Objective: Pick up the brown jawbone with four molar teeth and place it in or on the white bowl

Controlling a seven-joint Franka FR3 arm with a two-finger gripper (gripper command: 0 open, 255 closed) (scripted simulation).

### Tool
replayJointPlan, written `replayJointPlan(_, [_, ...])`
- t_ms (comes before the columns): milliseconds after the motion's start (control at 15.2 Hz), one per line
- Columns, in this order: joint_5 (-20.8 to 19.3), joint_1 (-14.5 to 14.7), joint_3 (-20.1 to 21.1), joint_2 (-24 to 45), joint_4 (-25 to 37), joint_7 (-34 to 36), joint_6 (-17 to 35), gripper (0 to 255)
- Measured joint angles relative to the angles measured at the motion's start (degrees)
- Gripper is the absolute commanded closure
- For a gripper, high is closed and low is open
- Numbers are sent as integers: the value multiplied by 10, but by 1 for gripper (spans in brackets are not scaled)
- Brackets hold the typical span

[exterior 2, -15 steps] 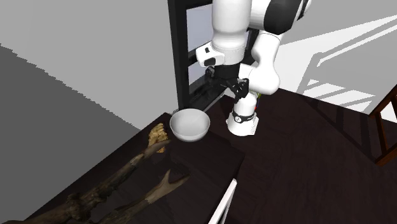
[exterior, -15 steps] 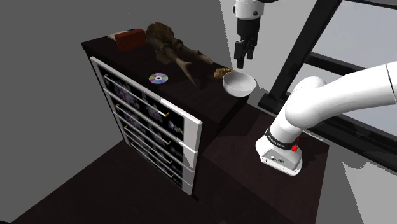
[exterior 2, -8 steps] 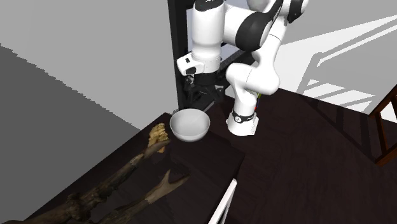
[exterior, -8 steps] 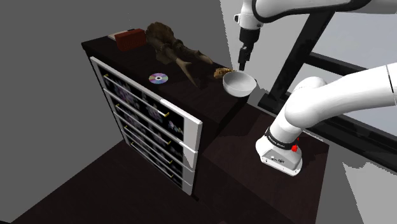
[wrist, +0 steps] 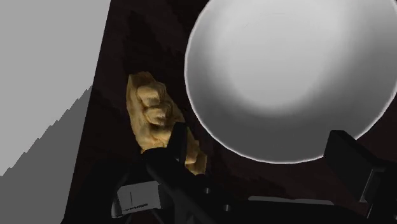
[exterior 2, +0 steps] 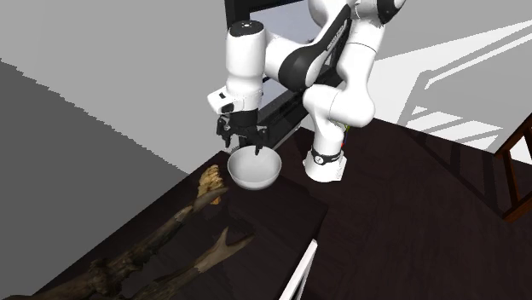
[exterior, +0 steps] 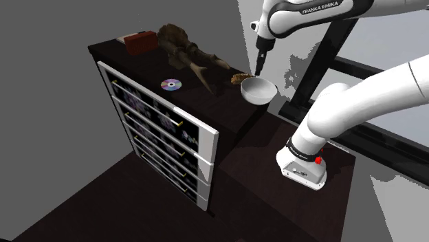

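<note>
Pincer point(exterior 2: 241, 142) hangs open near the tan, lumpy-toothed jawbone point(wrist: 156, 118) beside the white bowl point(wrist: 286, 76).

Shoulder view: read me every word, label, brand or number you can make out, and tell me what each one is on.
"FRANKA EMIKA": on the white arm, along its upper link.
Dark band around the arm's base: marks too small to read.
Disc on the cabinet: no readable text.

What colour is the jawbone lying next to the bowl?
Yellowish tan. The jawbone shows best in the wrist view, lying beside the white bowl.
</note>
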Motion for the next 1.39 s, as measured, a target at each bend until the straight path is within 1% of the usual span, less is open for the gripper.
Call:
replayJointPlan(264, [-13,12,-62,67,14,-86,98,0])
replayJointPlan(396, [-8,25,-94,107,27,-131,146,0])
replayJointPlan(594, [22,54,-142,171,57,-211,211,0])
replayJointPlan(726, [41,68,-161,198,70,-245,235,0])
replayJointPlan(990, [60,78,-179,230,68,-268,275,0])
replayJointPlan(1122, [70,82,-190,238,75,-278,293,0])
replayJointPlan(1188, [68,81,-190,236,72,-276,300,0])
replayJointPlan(1320, [73,83,-196,236,71,-280,309,0])
replayJointPlan(1386, [81,88,-202,241,77,-290,311,0])
